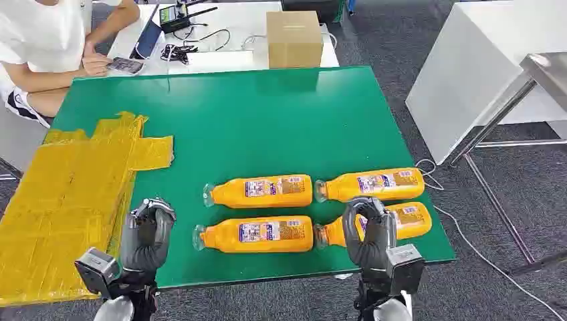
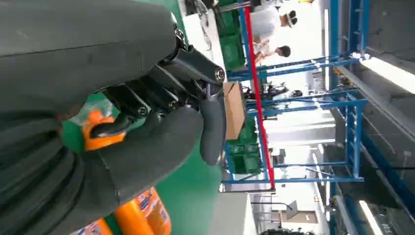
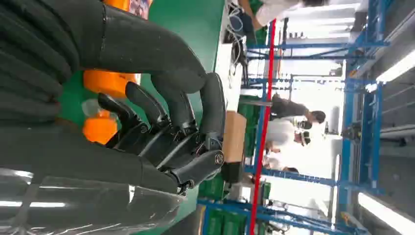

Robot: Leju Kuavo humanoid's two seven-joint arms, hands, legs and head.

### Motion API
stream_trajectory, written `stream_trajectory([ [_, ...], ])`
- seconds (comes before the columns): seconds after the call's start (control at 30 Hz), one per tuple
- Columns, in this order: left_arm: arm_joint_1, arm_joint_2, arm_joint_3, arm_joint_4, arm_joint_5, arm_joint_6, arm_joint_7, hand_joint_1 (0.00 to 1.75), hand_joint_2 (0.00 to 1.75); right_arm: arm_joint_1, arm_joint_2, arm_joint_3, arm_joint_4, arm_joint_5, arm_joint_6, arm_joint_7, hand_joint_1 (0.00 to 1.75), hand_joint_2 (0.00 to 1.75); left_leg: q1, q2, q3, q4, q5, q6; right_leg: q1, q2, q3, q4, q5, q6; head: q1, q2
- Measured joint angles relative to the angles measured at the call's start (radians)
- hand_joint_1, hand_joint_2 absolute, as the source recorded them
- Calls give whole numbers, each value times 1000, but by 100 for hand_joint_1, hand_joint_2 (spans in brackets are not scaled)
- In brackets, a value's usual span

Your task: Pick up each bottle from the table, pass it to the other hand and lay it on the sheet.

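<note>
While four orange bottles [image 1: 261,191] lie in two rows on the green table [image 1: 267,114], caps toward the yellow sheet [image 1: 60,200], nothing's been picked. Right hand [image 1: 369,231] hovers curled and empty over the near-right bottle [image 1: 408,221], probably lining up. Left hand [image 1: 148,234] waits curled closed by the sheet, likely for handover.

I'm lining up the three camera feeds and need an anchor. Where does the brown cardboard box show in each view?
Head view: the cardboard box stands on the white table just past the far edge of the green mat.
Left wrist view: the box shows just beyond the left hand.
Right wrist view: the box shows just beyond the right hand.
Shared landmark: the green mat.
</note>
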Motion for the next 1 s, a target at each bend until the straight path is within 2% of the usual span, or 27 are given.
stream_trajectory([
  [0.03,3,0,2,0,0,0,0,175,175,-2,3,0,3,-1,0,-1,175,175,0,0,0,0,0,0,0,0,0,0,0,0,0,0],
  [0.07,4,-1,5,0,0,0,0,122,175,-4,5,0,5,-3,0,-1,175,175,0,0,0,0,0,0,0,0,0,0,0,0,0,0],
  [0.1,4,-3,7,0,0,-1,0,0,175,-4,6,0,8,-3,-2,-1,89,175,0,0,0,0,0,0,0,0,0,0,0,0,0,0],
  [0.13,4,-3,8,0,0,-3,0,0,175,-7,6,0,10,2,-7,0,0,175,0,0,0,0,0,0,0,0,1,0,0,0,0,0],
  [0.3,-1,-10,12,0,1,-41,1,0,175,-68,-7,2,54,125,-61,77,0,175,-1,1,0,0,1,1,0,0,1,0,1,1,0,0],
  [0.47,-13,-19,15,3,10,-65,10,0,175,-176,-53,39,119,392,-115,216,0,175,-1,0,0,0,2,2,0,0,1,0,1,1,0,0],
  [0.57,-32,-34,28,19,40,-101,33,0,175,-288,-89,90,203,613,-129,335,0,175,-1,1,0,0,3,2,0,0,1,0,2,2,0,0],
  [0.77,-43,-47,39,42,45,-109,38,0,175,-368,-113,135,280,649,-139,356,0,175,-1,0,0,0,3,3,0,0,1,0,2,2,0,0],
  [0.9,-58,-50,40,55,52,-131,42,0,175,-410,-125,169,318,737,-155,366,0,175,-1,1,-1,0,3,3,0,0,0,0,2,2,0,0],
  [1.0,-95,-57,40,83,70,-148,47,0,175,-498,-126,226,392,788,-96,366,0,175,-1,1,0,0,3,2,0,0,0,0,2,2,0,0],
])
